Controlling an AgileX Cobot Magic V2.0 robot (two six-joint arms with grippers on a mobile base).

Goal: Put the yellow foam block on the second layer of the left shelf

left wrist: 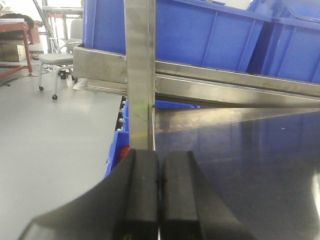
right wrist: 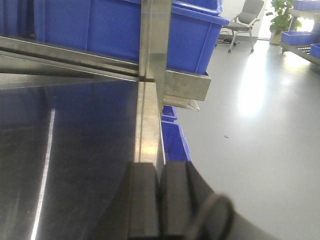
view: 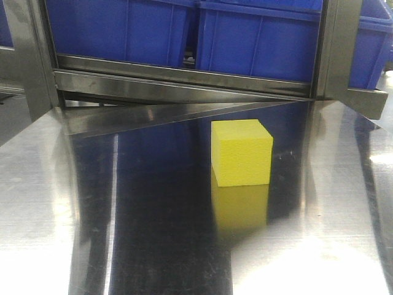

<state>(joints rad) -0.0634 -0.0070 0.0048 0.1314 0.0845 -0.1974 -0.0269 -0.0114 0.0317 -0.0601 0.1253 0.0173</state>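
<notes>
Yellow foam block [view: 241,153] sits on steel shelf [view: 153,246]; blue bins [view: 258,37] beyond.

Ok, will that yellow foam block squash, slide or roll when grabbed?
The yellow foam block looks grainy, so probably light and slightly squashy. Its flat-faced cube shape likely won't roll or tip. On the polished metal surface a push would probably slide it.

Grainy matt yellow foam block [view: 241,152], mirror-glossy metal shelf [view: 153,233], smooth plastic bins [view: 258,37]

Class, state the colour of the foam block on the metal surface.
The foam block is bright yellow; exterior front-facing view.
</notes>
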